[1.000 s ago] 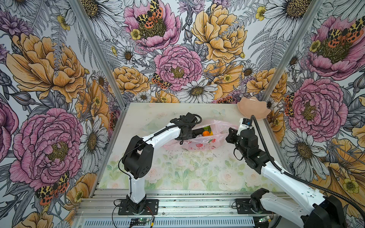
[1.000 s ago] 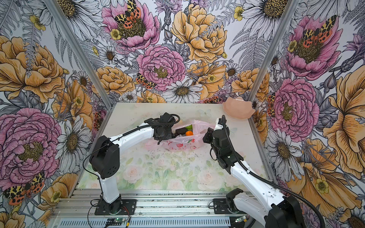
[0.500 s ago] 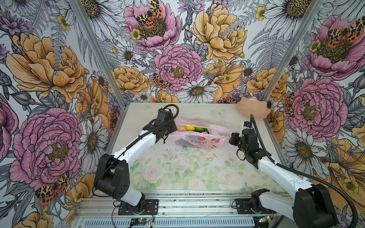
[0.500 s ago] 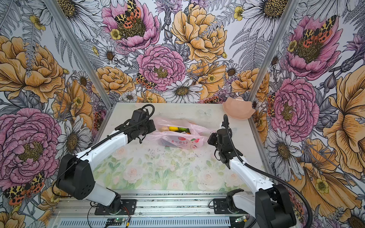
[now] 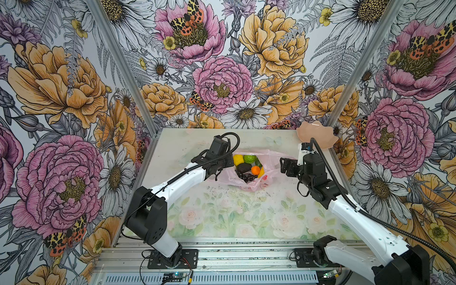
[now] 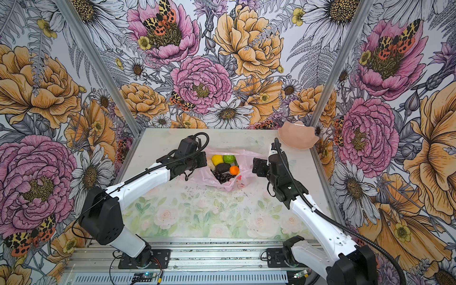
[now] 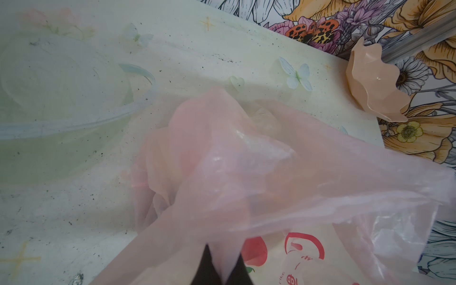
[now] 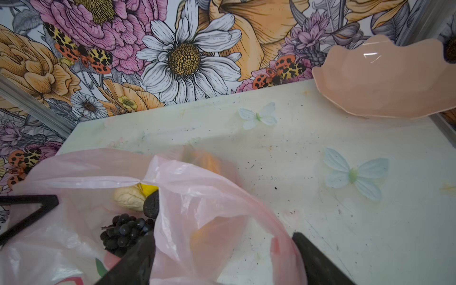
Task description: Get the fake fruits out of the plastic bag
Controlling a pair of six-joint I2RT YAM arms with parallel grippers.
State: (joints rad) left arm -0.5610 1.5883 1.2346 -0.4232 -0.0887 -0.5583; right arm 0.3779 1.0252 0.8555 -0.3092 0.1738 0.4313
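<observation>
1. Floral wallpaper covers all the walls. The pale table (image 5: 197, 140) has a faded rose print on its near half, and both arms reach in from the near edge.
2. The plastic bag (image 5: 228, 178) is thin, pink and crinkly. It lies mid-table toward the back, between the two grippers, and its mouth is spread open upward in both top views (image 6: 200, 178).
3. All the fruits that show are inside the bag.
4. The lemon (image 5: 238, 160) and lime (image 5: 248, 159) sit side by side at the far side of the opening.
5. The avocado (image 5: 243, 167) is just in front of them, with the orange (image 5: 255, 169) touching it on the right.
6. The grapes (image 5: 245, 177) are nearest the front and touch the avocado.
7. The banana (image 5: 261, 173) is mostly hidden, and only a yellow end shows beside the orange.
8. The cream lumpy piece (image 8: 128, 197) is tucked against the lemon and avocado, at the bag's left inner wall (image 6: 209, 163).
9. The left gripper (image 7: 223, 251) has its fingers pinched together on the bag's left rim. Pink film is bunched between the tips and pulled taut.
10. The right gripper (image 8: 223, 235) is at the bag's right rim with its fingers spread wide. Bag film lies loosely between them and drapes over one finger (image 8: 134, 259), but it is not clamped.
11. A peach bowl (image 5: 317, 134) with a wavy rim sits in the back-right corner against the wall, well apart from the bag.
</observation>
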